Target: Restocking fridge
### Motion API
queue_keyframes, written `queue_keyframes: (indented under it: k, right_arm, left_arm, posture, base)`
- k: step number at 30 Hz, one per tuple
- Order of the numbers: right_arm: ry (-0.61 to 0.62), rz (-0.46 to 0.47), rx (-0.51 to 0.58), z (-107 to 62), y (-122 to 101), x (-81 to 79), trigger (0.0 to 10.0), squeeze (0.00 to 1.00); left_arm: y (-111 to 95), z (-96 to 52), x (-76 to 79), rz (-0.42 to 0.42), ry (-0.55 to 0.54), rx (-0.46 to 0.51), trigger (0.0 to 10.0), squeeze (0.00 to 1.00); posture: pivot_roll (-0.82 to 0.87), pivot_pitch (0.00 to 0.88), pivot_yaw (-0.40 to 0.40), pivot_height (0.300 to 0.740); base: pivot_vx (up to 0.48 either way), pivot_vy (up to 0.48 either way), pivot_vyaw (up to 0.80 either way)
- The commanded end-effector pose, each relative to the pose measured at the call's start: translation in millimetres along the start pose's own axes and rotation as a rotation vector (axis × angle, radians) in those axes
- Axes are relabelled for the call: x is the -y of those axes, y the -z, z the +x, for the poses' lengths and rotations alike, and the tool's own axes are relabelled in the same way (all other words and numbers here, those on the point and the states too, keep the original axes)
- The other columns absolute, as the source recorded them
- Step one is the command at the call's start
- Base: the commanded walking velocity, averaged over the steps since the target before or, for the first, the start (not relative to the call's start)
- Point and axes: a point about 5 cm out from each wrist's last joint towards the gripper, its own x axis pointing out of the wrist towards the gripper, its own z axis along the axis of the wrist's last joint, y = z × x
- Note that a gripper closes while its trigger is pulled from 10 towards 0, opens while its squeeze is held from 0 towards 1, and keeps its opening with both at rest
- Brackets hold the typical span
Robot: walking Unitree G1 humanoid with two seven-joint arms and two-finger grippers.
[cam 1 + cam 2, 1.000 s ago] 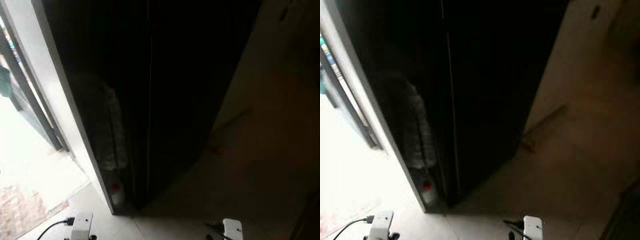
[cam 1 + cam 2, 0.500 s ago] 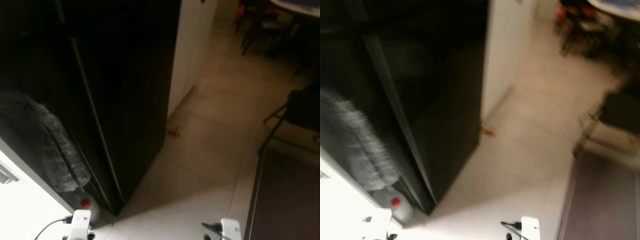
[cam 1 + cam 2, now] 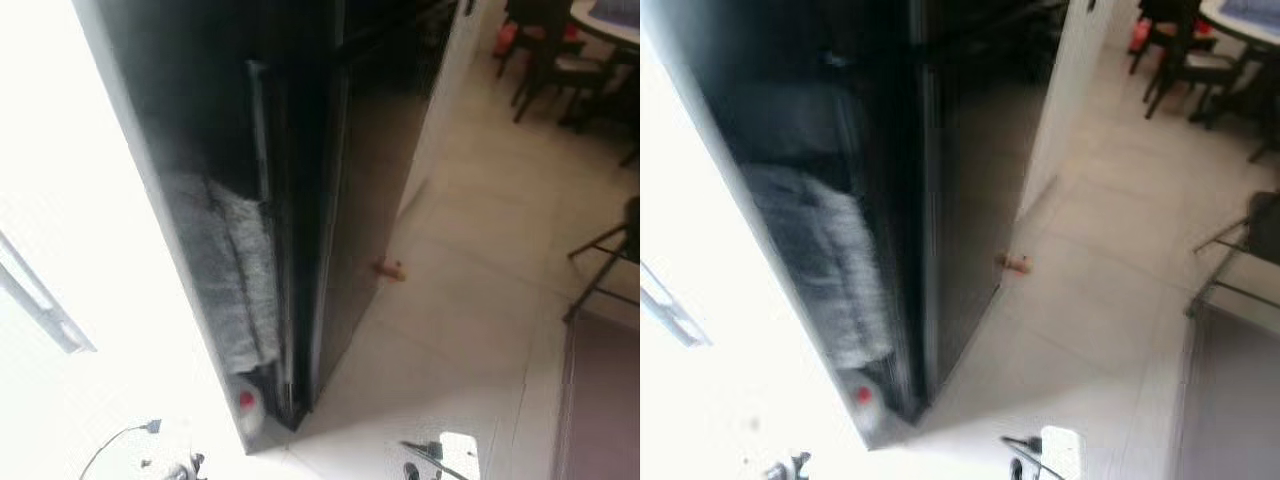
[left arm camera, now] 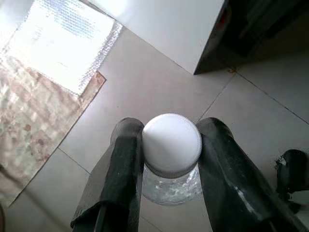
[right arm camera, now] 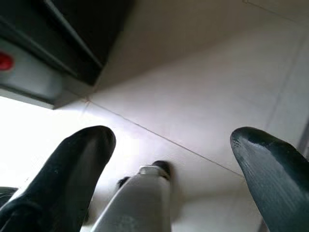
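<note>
Here, a clear bottle with a white ribbed cap (image 4: 171, 145) sits clamped between the two black fingers (image 4: 120, 179) of the left gripper (image 4: 170, 166), held low above pale floor tiles (image 4: 145, 87) near a patterned rug (image 4: 29, 125) and a strip of silvery bubble-textured sheet (image 4: 72, 43). The right gripper (image 5: 176, 159) hangs with its fingers (image 5: 77, 169) spread wide apart and nothing between them, over the same tiled floor. Ahead of the robot stands a tall black fridge (image 3: 360, 180), its glossy front closed, running away into the far part of the scene. Wedged against the fridge's left side is a grey textured roll (image 3: 230, 270), and below it, near the floor, a pale container with a red cap (image 3: 246, 402). Further left, strong daylight washes out the view. To the right of the fridge a white wall (image 3: 440, 90) recedes; a small orange-brown object (image 3: 390, 269) lies on the tiles just beside the fridge. At far right stand dark chairs (image 3: 545, 50) by a table (image 3: 605, 15).
</note>
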Motion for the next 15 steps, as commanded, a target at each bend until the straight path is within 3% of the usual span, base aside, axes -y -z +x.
queue_keyframes:
  k: [1,7,15]
  right_arm:
    - [0.033,0.009,-0.003,-1.7,2,10.7,10.0,0.00]
    - [0.038,0.013,0.018,-1.9,1,10.6,10.0,0.00]
    - [0.064,0.026,0.110,-3.6,-4,11.1,10.0,0.00]
  left_arm:
    - [0,0.0,2.7,0.016,0.013,0.001,10.0,0.00]
    - [11,-1.4,-9.9,0.019,0.000,-0.018,10.0,0.00]
    - [16,-2.2,-14.4,0.039,0.000,-0.024,10.0,0.00]
  posture:
    - [-0.08,0.000,-0.008,0.740]
    - [-0.09,0.000,-0.005,0.740]
    - [-0.09,0.000,0.000,0.740]
  base:
    - [0.000,0.390,0.00]
    - [0.000,0.371,0.00]
    - [0.000,0.000,0.00]
